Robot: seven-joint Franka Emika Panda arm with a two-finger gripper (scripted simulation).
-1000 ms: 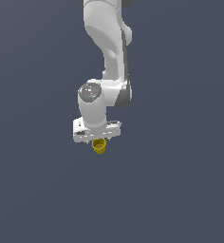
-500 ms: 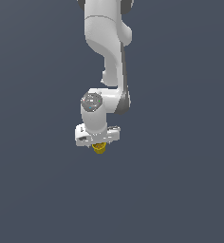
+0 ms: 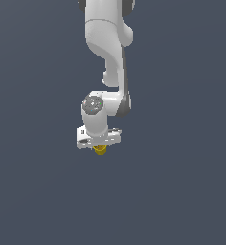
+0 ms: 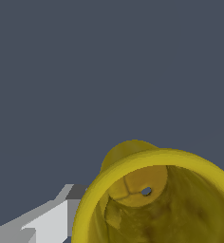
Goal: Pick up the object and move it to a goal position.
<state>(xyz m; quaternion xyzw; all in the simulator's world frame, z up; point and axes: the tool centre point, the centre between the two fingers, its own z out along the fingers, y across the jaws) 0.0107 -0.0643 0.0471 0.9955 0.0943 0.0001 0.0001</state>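
One cup (image 3: pixel 101 150) shows in the exterior view just below frame centre, poking out under the single white gripper (image 3: pixel 99 147) that is clamped on it. Its long axis runs roughly vertical. In the wrist view the cup (image 4: pixel 154 199) fills the lower right, hollow mouth toward the camera, one finger (image 4: pixel 47 220) touching its side. Plain grey-blue open room surrounds it on every side.

No text, label, brand, number or sign can be read in either view. The white glossy robot arm (image 3: pixel 107 57) carries no legible marking, and the small mustard-yellow hollow cup (image 4: pixel 156 197) is plain inside and out. The dark slate-grey background (image 3: pixel 182 143) bears no writing.
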